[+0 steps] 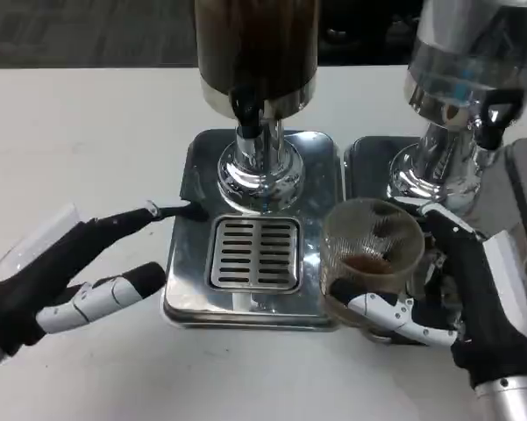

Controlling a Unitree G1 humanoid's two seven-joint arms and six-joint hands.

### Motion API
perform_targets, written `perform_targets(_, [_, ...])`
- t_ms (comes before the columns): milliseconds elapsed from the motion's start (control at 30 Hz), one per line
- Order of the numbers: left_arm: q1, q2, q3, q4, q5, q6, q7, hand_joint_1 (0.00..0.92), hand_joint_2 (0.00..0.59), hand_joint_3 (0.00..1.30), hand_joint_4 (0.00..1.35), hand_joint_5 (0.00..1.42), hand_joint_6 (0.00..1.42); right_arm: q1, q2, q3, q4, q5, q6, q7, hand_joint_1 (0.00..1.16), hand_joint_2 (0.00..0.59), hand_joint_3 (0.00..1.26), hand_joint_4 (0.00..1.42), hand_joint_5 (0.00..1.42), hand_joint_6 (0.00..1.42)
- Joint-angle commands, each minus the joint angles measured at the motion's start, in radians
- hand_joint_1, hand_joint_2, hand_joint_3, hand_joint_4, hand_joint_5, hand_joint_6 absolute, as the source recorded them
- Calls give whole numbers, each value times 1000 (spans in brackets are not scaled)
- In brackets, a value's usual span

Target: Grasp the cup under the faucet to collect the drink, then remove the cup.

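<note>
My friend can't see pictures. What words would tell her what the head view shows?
The robot's right hand holds a clear cup with a little brown drink, off to the right of the dispenser's grate. Its left hand hovers open at the silver tray's left edge, below the dark drink tank.

The ribbed, clear plastic cup (371,254) looks glossy. The square polished-metal drip tray (186,263) and chrome dispenser base (261,171) shine like mirrors, the slotted steel grate (254,253) too. The white table (79,149) is smooth and matt.
</note>
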Motion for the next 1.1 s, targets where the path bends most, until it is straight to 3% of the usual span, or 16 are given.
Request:
perform_targets(33, [36,29,-17,-43,14,-28,1,0,136,286,158,130,141,15,3,-22,-75,5,-27,-7,1162,179,962,992,1100,1275])
perform_targets(233, [86,90,-32,-65,56,-112,-8,0,134,282,142,121,140,42,-5,-31,-121,3,-29,14,1162,181,963,992,1100,1275])
perform_targets(400, [152,119,31,-112,93,-219,58,0,133,273,135,119,104,59,2,-41,-158,9,-28,25,1162,183,970,1004,1100,1275])
perform_targets(833, [314,130,155,-205,131,-308,163,0,131,261,102,93,64,124,3,-69,-256,62,-53,67,1162,184,973,1005,1100,1275])
perform_targets(1100, [406,137,157,-291,134,-305,176,0,129,247,86,83,60,156,-19,-92,-306,100,-73,125,1162,184,973,1005,1100,1275])
